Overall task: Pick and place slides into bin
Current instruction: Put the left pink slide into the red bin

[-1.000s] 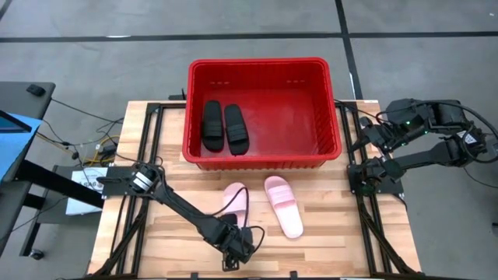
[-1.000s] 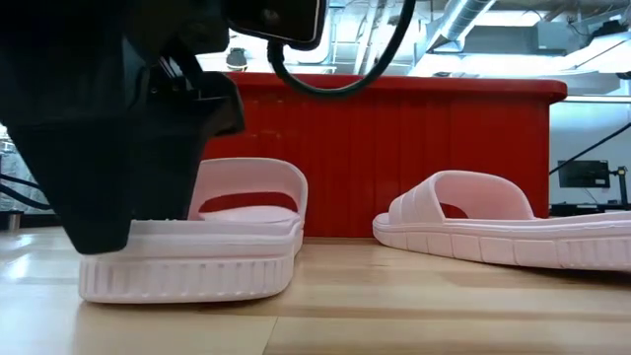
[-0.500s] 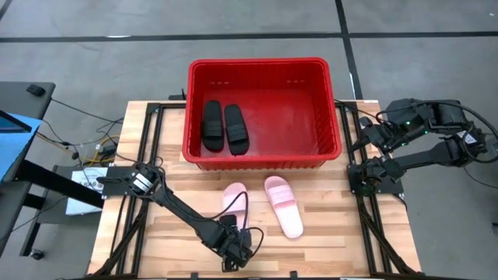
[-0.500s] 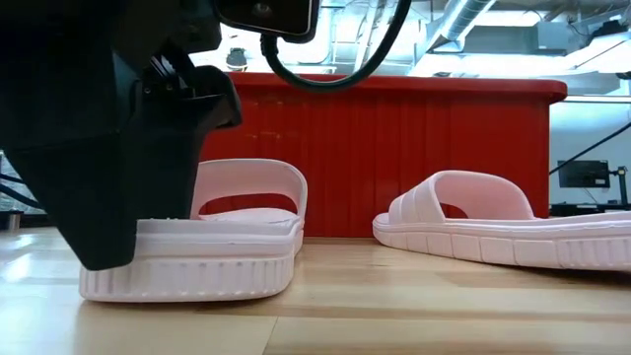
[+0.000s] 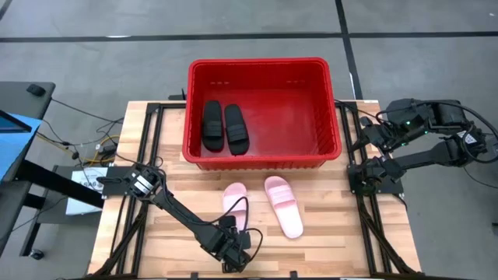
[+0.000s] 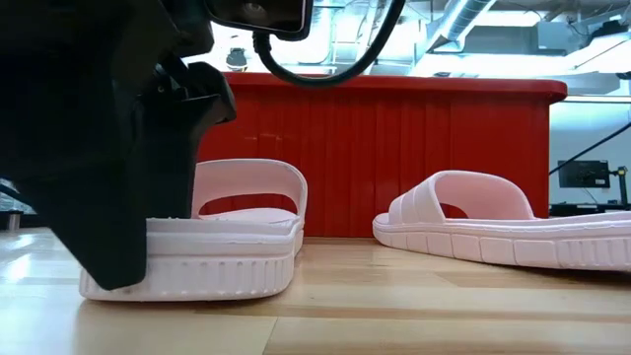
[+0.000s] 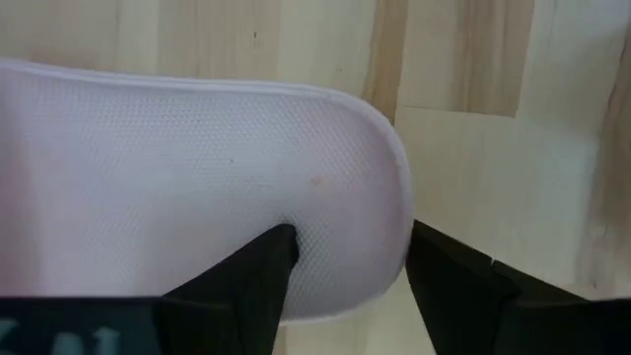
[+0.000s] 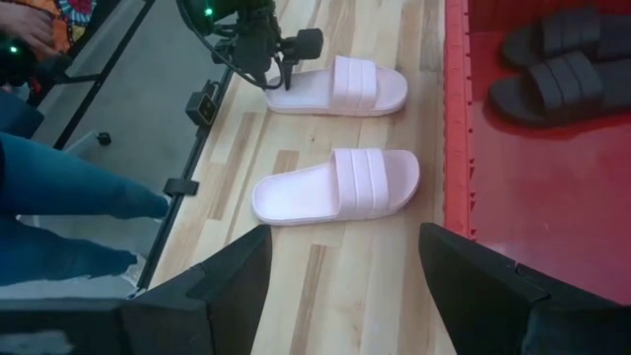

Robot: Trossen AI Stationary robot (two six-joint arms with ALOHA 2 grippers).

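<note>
The left claw point(image 5: 234, 250) sits low at the near edge of the counter point(image 5: 327, 233), right at the heel end of 1 pink slide point(image 5: 234, 204), and the wrist view shows its 2 fingers spread narrowly around that rounded heel point(image 7: 325, 197), 1 finger point(image 7: 251, 281) on top of the footbed and the other off the sole's edge; whether they are pressing yet is hard to tell. That slide's long axis runs straight away from the claw toward the red bin point(image 5: 263, 159), so a lift and carry along the same line looks like the natural next move. The second pink slide point(image 5: 282, 205) lies just beside the first, off to the claw's right, angled a little, apart from it. 2 black slides point(image 5: 225, 126) already lie side by side inside the bin. The left arm is plainly the nearer one; the right claw point(image 8: 345, 296) waits raised above the counter's right edge with its fingers spread wide and nothing between them. In the low view the left claw's dark body point(image 6: 108, 148) hides the left part of the slide's heel, so the contact itself cannot be seen there.
</note>
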